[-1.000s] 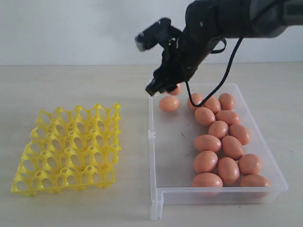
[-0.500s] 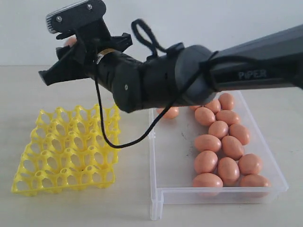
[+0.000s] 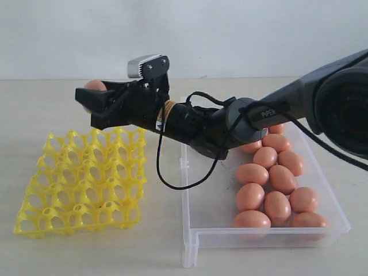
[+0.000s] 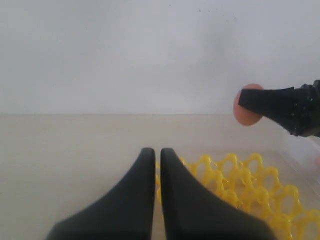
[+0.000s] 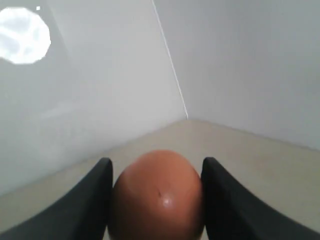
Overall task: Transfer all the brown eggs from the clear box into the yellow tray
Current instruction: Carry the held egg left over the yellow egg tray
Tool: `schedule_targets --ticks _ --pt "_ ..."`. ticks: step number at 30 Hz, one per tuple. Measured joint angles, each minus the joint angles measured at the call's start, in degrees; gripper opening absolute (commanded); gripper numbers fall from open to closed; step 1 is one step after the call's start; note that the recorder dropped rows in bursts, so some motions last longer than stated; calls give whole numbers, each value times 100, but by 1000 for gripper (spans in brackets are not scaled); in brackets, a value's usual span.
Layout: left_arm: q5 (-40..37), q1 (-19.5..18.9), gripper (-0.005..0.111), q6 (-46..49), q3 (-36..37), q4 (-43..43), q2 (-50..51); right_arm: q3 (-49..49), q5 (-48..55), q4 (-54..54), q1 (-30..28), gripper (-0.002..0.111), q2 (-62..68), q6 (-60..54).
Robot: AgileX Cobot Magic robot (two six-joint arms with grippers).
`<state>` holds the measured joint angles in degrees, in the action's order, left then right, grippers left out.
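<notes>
My right gripper reaches across to the left and is shut on one brown egg, held above the far left part of the yellow tray. The right wrist view shows that egg pinched between both fingers. The tray's cups are bare. Several brown eggs lie along the right side of the clear box. My left gripper is shut with nothing in it, well above the tabletop, and it sees the held egg in the other gripper's fingers. The exterior view does not show the left gripper.
The right arm and its looping black cable stretch over the gap between tray and box, hiding the box's far left corner. Pale tabletop lies around both, with a white wall behind.
The right gripper lifted an egg from the far end of the box, swung left over the tray and has come further out over the tray's far left.
</notes>
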<state>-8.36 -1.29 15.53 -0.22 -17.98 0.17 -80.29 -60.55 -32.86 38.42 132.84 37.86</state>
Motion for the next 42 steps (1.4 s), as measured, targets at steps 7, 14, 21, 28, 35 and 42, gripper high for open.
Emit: schedule_targets --ticks 7,14,21,28,35,42 --pt "0 0 4 0 0 0 0 -1361 1398 -1713 180 0 473 591" --pt "0 0 4 0 0 0 0 -2624 1564 -2017 494 0 1465 1196" --pt "0 0 4 0 0 0 0 -3249 2349 -2269 675 0 1668 1375" --pt "0 0 4 0 0 0 0 -3609 2770 -2277 675 0 1942 1491" --pt "0 0 4 0 0 0 0 -3730 2861 -2277 675 0 2004 1488" --pt "0 0 4 0 0 0 0 -3735 2874 -2277 675 1 2004 1467"
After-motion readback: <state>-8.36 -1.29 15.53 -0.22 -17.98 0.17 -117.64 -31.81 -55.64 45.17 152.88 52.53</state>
